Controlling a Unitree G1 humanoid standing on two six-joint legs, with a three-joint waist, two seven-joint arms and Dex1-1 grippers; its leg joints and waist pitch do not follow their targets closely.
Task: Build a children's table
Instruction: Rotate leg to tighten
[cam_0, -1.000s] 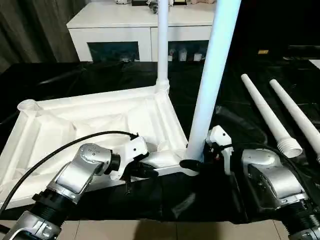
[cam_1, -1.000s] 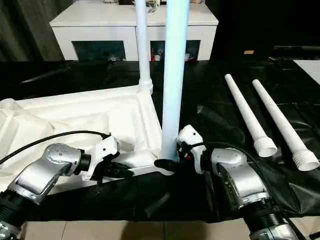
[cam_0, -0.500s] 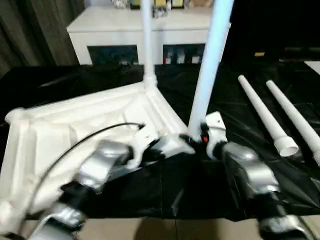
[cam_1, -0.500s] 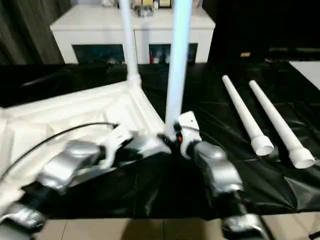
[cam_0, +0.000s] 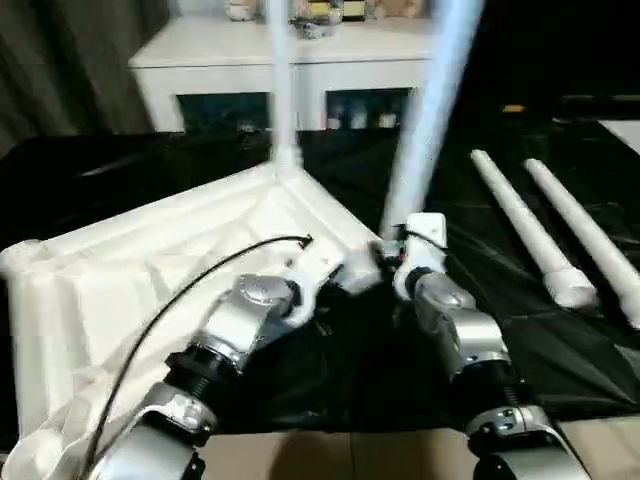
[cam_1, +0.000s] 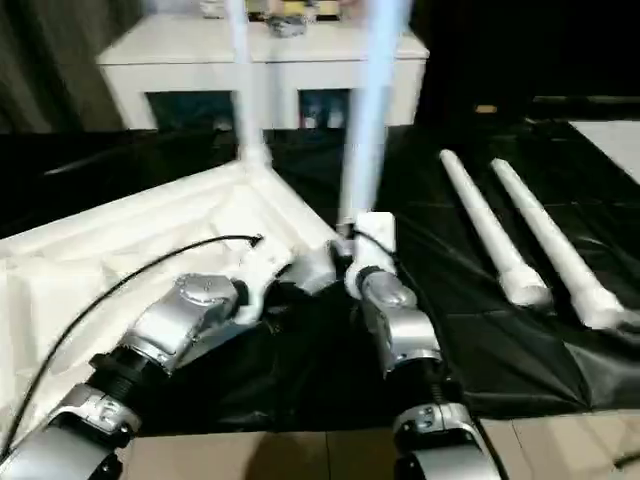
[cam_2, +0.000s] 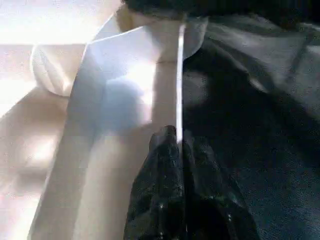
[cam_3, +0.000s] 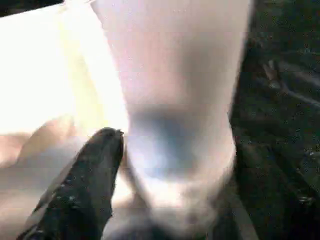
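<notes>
Seating the second leg into the near corner socket of the upturned table top is the step in hand, I'd say. Top lies ribbed side up on the black work table; far-corner leg already upright in its socket. Two spare legs lie side by side on the black cover, well apart from the top, off to the robot's right.

Right gripper grasps the second leg low down, just above the socket: one black finger presses its side, the other is hidden behind the tube. Left gripper is clenched on the thin rim of the top beside that corner, fingers pinching the edge.

The leg leans a bit compared with the far one, so doing this well means:
- left keeps the rim pinned so the top doesn't skid on the slick cover
- right straightens the tube to line up with the socket before pushing or twisting
- grip stays low for control
- force goes down the axis, not sideways

Risk: cross-seating if pushed while tilted. Whether it's fully home I can't tell.
</notes>
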